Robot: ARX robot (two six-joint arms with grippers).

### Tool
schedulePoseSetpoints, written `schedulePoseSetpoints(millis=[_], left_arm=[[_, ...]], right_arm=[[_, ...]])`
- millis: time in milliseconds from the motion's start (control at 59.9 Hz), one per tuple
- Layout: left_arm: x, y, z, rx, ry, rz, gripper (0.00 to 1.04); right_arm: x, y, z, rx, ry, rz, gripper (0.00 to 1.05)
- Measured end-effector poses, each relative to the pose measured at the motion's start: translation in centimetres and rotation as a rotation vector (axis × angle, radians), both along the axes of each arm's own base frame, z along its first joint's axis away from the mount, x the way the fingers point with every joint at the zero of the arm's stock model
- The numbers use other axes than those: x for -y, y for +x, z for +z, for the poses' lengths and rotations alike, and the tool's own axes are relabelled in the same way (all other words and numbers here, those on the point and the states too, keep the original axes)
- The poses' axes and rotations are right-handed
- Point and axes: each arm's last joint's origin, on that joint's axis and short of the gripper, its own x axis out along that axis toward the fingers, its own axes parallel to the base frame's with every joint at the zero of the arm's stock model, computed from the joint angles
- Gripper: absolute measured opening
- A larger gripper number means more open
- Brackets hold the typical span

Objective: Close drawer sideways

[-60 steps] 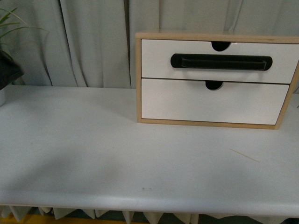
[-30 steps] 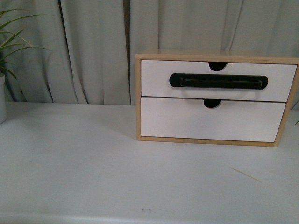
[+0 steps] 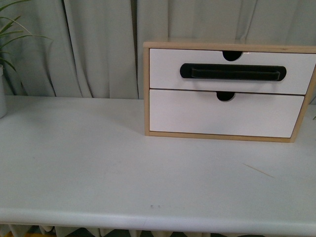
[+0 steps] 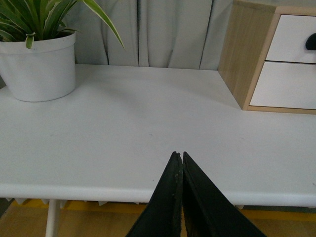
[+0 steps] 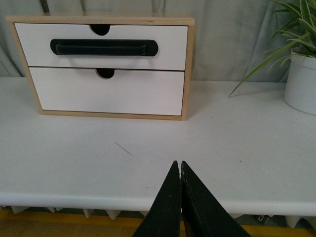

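Note:
The drawer is the upper one in a light wood cabinet at the back right of the white table. It has a white front, a long black bar handle and a semicircular notch in its top edge. Its front stands flush with the cabinet. It also shows in the right wrist view and partly in the left wrist view. My left gripper is shut and empty over the table's front edge, far from the cabinet. My right gripper is shut and empty near the front edge.
A plain white lower drawer sits below. A white pot with a plant stands at the left; another pot at the right. A thin wooden sliver lies on the table. Grey curtains hang behind.
The front view has shifted up and down between frames, so the cabinet sits at a different height in the picture. The drawer and cabinet themselves have not visibly moved.

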Motion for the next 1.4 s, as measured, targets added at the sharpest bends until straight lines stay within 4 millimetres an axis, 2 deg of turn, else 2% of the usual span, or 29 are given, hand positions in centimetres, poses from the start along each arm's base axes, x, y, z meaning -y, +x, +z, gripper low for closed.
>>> schedulePoseSetpoints(millis=[167, 267, 418, 768, 818, 1203, 1303, 1336, 1403], left_arm=[[0.0, -0.4, -0.7, 0.009, 0.002, 0.000, 0.04], [0.0, -0.5, -1.0, 0.010, 0.002, -0.002, 0.04], [0.0, -1.5, -1.3, 0.000, 0.002, -0.002, 0.04], [0.0, -1.6, -1.3, 0.006, 0.002, -0.001, 0.04], [0.0, -1.6, -1.3, 0.006, 0.002, -0.001, 0.05], [0.0, -1.6, -1.3, 0.006, 0.002, -0.001, 0.73], [0.0, -1.6, -1.3, 0.006, 0.002, -0.001, 0.92], [0.0, -1.6, -1.3, 0.006, 0.003, -0.001, 1.00], [0.0, -1.6, -1.3, 0.006, 0.003, -0.002, 0.98]], right_arm=[[0.0, 0.0, -0.5, 0.001, 0.000, 0.000, 0.01], [0.0, 0.0, -1.5, -0.001, 0.001, 0.000, 0.01], [0.0, 0.0, -1.5, 0.001, 0.003, 0.000, 0.01], [0.0, 0.0, -1.5, 0.001, 0.003, 0.000, 0.01], [0.0, 0.0, -1.5, 0.001, 0.003, 0.001, 0.07], [0.0, 0.0, -1.5, 0.001, 0.003, 0.000, 0.74], [0.0, 0.0, -1.5, 0.001, 0.003, 0.000, 0.95], [0.0, 0.0, -1.5, 0.001, 0.005, 0.000, 0.98], [0.0, 0.0, -1.5, 0.001, 0.005, 0.000, 0.95]])
